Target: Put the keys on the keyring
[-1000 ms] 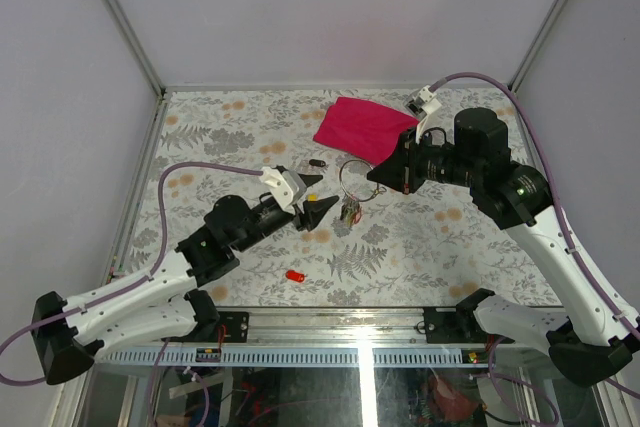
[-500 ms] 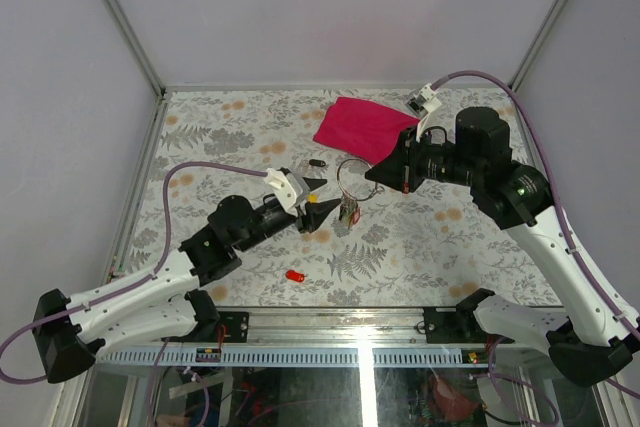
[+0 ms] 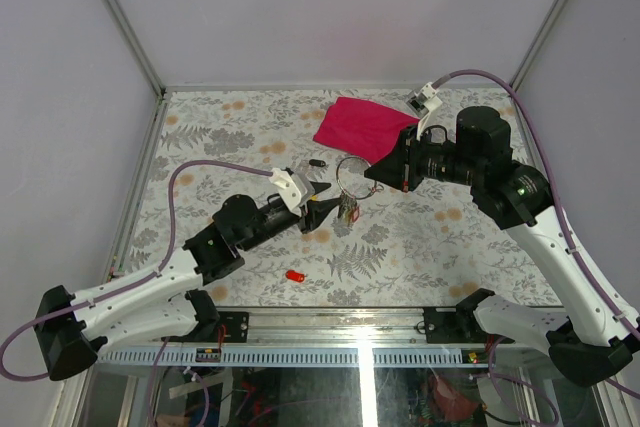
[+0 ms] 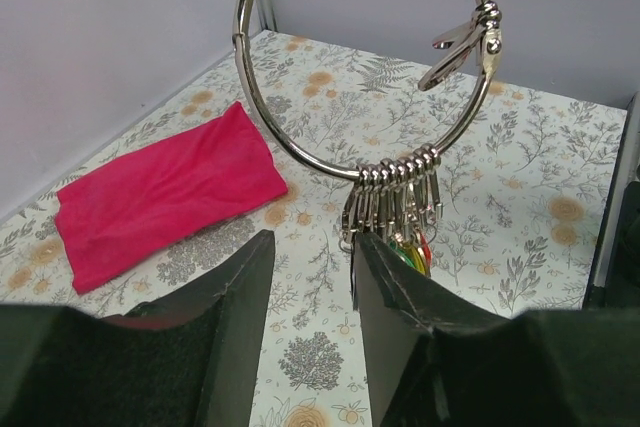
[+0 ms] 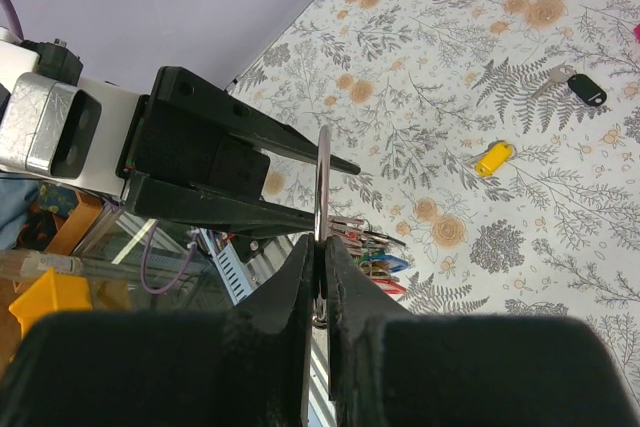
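From above, the right gripper [image 3: 371, 175] is clamped on the keyring [image 3: 349, 173], holding it over the middle of the flowered table [image 3: 450, 247]; the bunch of keys [image 3: 348, 211] hangs at the ring's near side; the left gripper [image 3: 318, 207] points at that bunch from the left, its tips just beside it; a red key [image 3: 295, 275] lies alone near the front edge, well apart from the ring; a black key [image 3: 317, 161] lies just left of the ring; a pink cloth [image 3: 365, 127] lies flat behind it, toward the back.

In the left wrist view, the ring stands upright, pinched at its top by the right gripper; its clasp sits at the upper right; the keys are all threaded on the lowest part of the ring, packed side by side and hanging down; the left gripper's jaws stand apart below them with nothing between the fingers; whether the right-hand finger touches the bunch I cannot tell.

In the right wrist view, the ring is edge-on, squeezed between the closed fingers; the keys fan out to the right of it; the left gripper's black fingers reach in from the left; a yellow key [image 5: 494, 158] lies on the table, apart from the ring, with the black key beyond it.
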{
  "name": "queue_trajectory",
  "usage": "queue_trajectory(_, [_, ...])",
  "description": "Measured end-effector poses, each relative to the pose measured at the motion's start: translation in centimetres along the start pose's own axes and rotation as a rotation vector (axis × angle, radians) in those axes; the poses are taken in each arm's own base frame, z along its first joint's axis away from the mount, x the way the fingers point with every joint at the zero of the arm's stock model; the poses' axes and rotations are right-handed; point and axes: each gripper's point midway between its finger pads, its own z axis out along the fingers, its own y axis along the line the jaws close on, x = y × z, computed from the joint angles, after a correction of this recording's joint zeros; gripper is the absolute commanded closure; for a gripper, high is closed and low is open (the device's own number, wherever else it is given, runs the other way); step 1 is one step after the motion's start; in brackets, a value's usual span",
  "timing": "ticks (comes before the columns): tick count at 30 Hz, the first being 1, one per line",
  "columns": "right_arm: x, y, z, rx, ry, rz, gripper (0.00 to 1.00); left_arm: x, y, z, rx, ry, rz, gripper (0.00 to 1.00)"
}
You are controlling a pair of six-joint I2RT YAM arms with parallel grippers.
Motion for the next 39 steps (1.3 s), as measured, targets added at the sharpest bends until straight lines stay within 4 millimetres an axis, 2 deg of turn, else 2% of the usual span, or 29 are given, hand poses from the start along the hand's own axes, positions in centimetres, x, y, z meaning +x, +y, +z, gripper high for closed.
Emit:
queue_trajectory(7, [0.0,0.3,0.0,-0.017,0.0,0.006,1.0,-0.4,0.1,0.2,-0.003,-0.02,0.001,0.6])
queue_trajectory(16, [-0.1,0.5,0.0,-0.027,-0.002,0.008,1.0,-0.1,0.0,0.6,-0.001,-0.014,-0.002,0.57])
queue_trajectory(24, [-0.1,0.5,0.0,-0.027,-0.002,0.009,1.0,-0.2,0.0,0.8,-0.002,-0.024,-0.002,0.62])
queue_trajectory(39, [-0.2,0.6,0.0,-0.03,-0.006,0.009,1.0,-0.7,-0.3,1.2,0.014,-0.051,-0.013,0.65])
